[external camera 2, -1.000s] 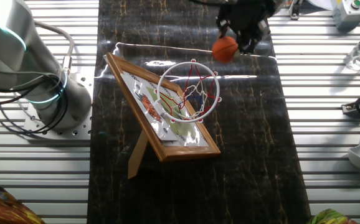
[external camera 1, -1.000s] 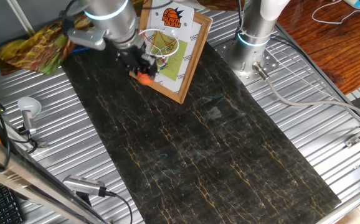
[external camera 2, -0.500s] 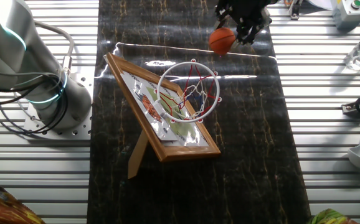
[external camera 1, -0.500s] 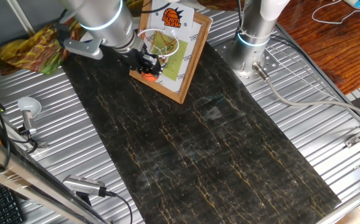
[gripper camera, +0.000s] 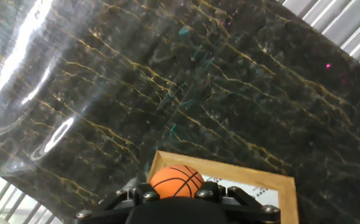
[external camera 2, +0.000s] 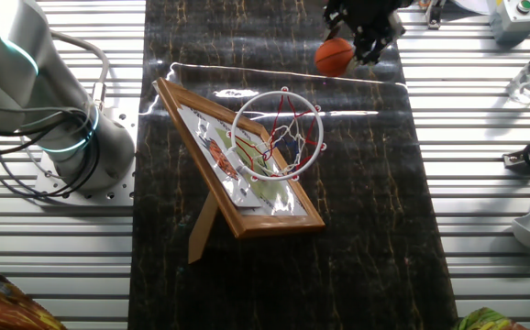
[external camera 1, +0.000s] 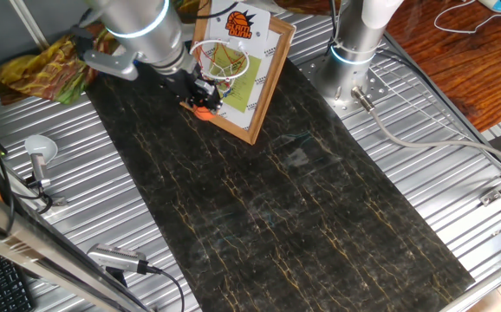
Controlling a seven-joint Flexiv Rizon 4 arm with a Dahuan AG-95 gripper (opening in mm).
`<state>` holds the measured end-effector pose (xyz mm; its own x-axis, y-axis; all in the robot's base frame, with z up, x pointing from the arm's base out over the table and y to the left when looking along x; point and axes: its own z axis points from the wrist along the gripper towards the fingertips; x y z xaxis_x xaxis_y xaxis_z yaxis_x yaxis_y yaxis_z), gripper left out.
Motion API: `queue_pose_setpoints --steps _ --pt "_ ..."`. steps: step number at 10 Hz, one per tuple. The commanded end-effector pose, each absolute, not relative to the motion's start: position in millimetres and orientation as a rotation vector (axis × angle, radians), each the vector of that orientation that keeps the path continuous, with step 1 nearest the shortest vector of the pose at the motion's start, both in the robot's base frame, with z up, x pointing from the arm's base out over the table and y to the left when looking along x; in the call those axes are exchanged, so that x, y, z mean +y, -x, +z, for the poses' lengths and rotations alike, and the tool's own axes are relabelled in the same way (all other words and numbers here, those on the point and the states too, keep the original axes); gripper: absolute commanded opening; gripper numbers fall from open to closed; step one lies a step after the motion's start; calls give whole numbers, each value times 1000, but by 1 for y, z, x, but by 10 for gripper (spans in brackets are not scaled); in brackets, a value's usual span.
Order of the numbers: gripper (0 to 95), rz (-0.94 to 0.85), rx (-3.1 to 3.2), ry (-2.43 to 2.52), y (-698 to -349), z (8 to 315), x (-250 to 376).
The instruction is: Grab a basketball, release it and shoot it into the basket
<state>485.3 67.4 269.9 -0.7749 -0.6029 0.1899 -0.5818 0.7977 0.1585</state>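
The gripper (external camera 2: 364,37), clamped on the basketball (external camera 2: 334,57), holds it aloft beside the basket (external camera 2: 279,130) on its wood-framed backboard (external camera 1: 255,82): the grab looks done, while the release and shot remain.

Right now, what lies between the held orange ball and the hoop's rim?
Only bare dark marbled mat, clearest in the other fixed view: the small orange basketball in the tool sits apart from the white-rimmed hoop.

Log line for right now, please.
phase: carry | gripper: shut on basketball | position: beside basket, off the rim, not above it | release: not yet
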Motion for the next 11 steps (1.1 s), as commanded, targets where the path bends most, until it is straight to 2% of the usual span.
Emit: queue_pose_setpoints --steps 1,5,11 --pt "0 -96 -2809 -843 -482 268 66" --pt "0 -88 -2815 -845 -482 268 66" --pt "0 -108 -2739 -874 -448 300 3"
